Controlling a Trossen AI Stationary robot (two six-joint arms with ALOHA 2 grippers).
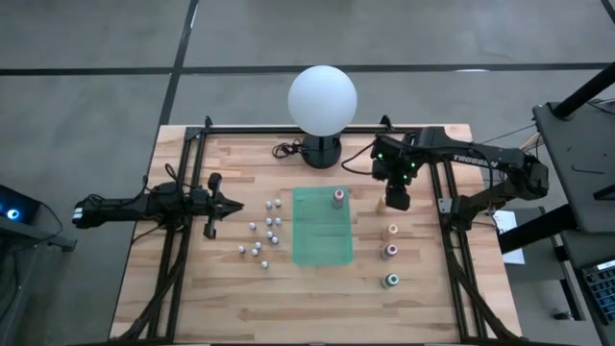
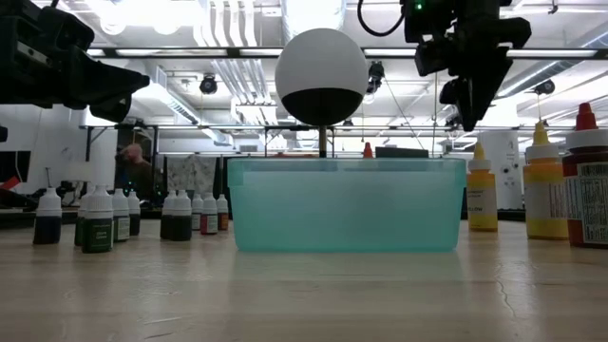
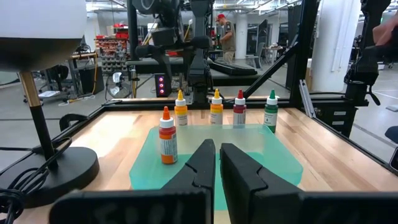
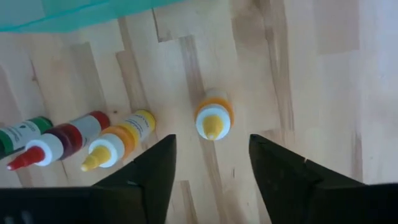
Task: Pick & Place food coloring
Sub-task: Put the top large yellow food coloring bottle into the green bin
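Jaws Apart Over a Yellow Bottle

Fingers of the right gripper (image 4: 211, 168) stand wide apart, hanging above a small yellow-topped plastic bottle (image 4: 213, 120) upright on the pale wooden table (image 1: 432, 298), right of centre in the high view. Three more bottles, yellow, red and green (image 1: 391, 281), line up just below it. An orange-topped bottle (image 1: 338, 198) stands in the upper right corner of the deep translucent green tray (image 1: 321, 245). Small whitish bottles (image 1: 261, 234) cluster left of the tray. The left gripper (image 1: 213, 204) waits at middle left, fingers together.
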